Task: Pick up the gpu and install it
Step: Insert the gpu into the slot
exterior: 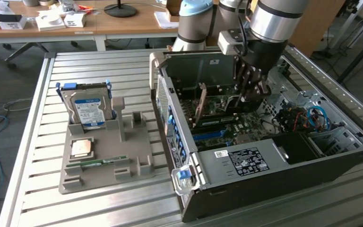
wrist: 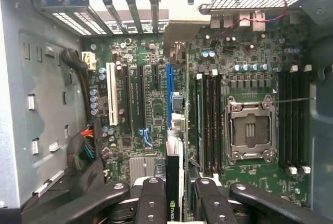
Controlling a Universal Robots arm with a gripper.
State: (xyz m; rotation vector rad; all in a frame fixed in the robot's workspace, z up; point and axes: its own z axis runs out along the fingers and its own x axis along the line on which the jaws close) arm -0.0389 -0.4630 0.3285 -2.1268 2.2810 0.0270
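The gpu (exterior: 202,101) stands on edge inside the open computer case (exterior: 276,165), its tan edge toward the case's rear wall. In the wrist view the gpu (wrist: 173,177) appears edge-on, a thin dark board with a green logo, running in line with the blue slot (wrist: 169,86) on the motherboard toward the rear brackets. My gripper (exterior: 252,92) reaches down into the case, and its black fingers (wrist: 151,195) sit on both sides of the card's near end, shut on it. Whether the card is seated in the slot I cannot tell.
A grey fixture tray (exterior: 140,165) lies at the exterior view's left of the case, holding a blue-labelled hard drive (exterior: 90,111), a processor chip (exterior: 82,149) and a green memory stick (exterior: 99,163). The processor socket (wrist: 248,130) and cable bundle (wrist: 83,148) flank the card.
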